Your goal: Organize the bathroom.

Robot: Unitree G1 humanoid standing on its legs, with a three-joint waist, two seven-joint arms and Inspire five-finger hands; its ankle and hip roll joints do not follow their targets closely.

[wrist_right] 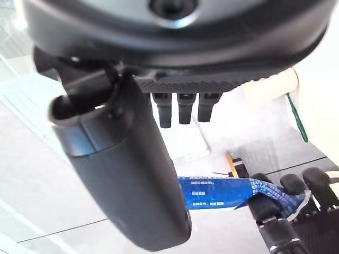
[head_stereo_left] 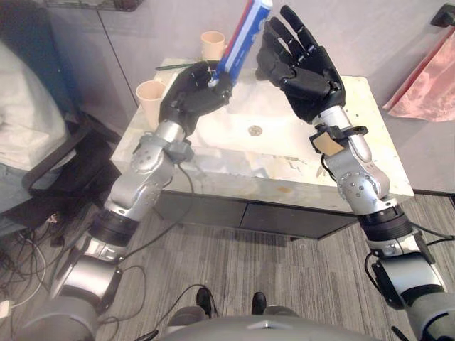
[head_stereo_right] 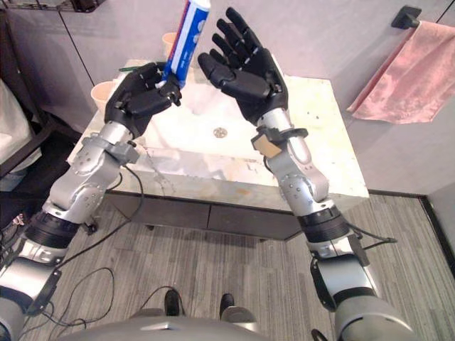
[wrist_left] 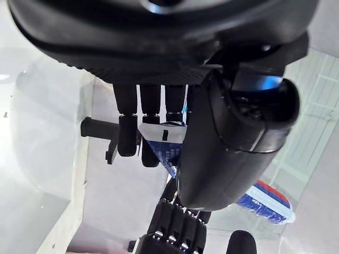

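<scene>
Head stereo pair looks down on sink counter (head_stereo_left: 370, 142), both arms shared. Wrist cams very close, facing along own hands; both catch tube (wrist_right: 222, 193).

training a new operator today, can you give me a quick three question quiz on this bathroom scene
1. True or false: the left hand is shut on the toothpaste tube, holding it near its crimped end with the tube pointing up.
2. Multiple choice: the right hand is A) curled around a cup, B) open beside the tube with fingers straight, C) resting flat in the sink.
3. Fill in: two cups stand on the counter on the robot's ____ side of the basin.

Key: 1 true; 2 B; 3 left.
</scene>
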